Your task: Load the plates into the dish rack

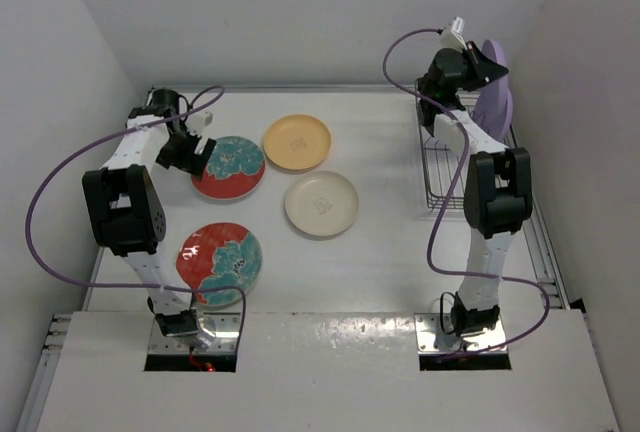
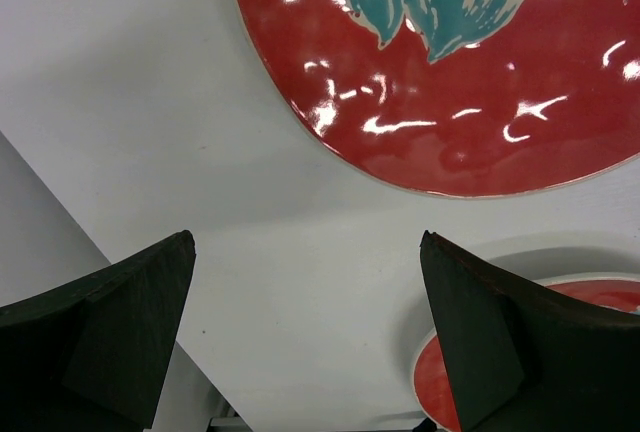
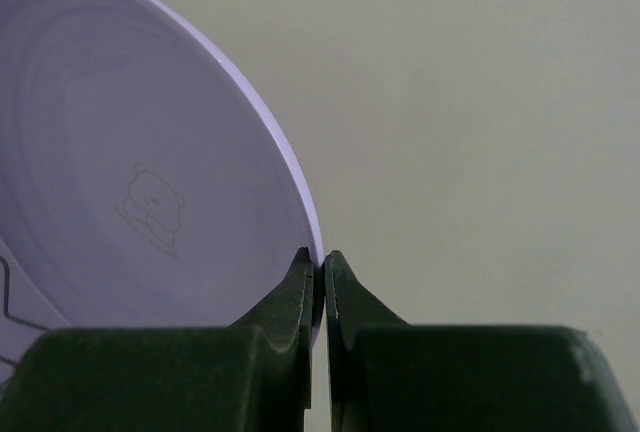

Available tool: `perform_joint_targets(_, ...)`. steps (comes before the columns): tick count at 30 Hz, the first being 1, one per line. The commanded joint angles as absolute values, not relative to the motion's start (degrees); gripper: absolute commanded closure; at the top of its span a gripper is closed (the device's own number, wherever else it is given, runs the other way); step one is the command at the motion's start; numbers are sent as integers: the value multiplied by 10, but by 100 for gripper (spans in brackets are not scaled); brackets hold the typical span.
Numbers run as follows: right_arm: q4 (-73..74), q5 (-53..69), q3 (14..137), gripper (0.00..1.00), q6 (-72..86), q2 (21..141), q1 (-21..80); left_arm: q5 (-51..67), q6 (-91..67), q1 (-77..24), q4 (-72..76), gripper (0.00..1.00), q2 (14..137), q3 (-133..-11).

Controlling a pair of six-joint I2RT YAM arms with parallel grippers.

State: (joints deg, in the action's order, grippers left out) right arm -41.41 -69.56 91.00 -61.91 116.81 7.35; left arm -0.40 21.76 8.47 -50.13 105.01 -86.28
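My right gripper [image 1: 488, 70] [image 3: 320, 264] is shut on the rim of a lilac plate [image 1: 494, 55] [image 3: 130, 172], holding it on edge above the far end of the dark wire dish rack [image 1: 447, 167]. A second lilac plate [image 1: 501, 109] stands on edge just below it at the rack. Two red plates with teal flowers lie flat on the left, one far [image 1: 228, 167] [image 2: 450, 72] and one near [image 1: 220, 262] [image 2: 432, 384]. An orange-yellow plate [image 1: 297, 142] and a cream plate [image 1: 321, 203] lie flat mid-table. My left gripper [image 1: 192, 155] [image 2: 305, 240] hangs open over bare table, beside the far red plate's left rim.
White walls close in the table on the left, back and right; the rack sits tight against the right wall. Purple cables loop from both arms. A raised white ledge [image 1: 330, 352] runs along the near edge by the arm bases.
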Motion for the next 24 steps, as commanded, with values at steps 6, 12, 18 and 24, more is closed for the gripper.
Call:
perform_joint_targets(6,-476,-743,817,100,-584,1154,78,28,211,100,-503,1,1058,-894)
perform_joint_targets(12,-416,-743,775,100,-499,1149,76,28,211,100,-503,1,1063,-894)
perform_joint_targets(18,-164,-705,800,100,-277,1151,76,33,211,100,-503,1,1058,-894)
perform_joint_targets(24,-120,-684,807,84,-221,1135,76,33,211,100,-508,1,1053,-894)
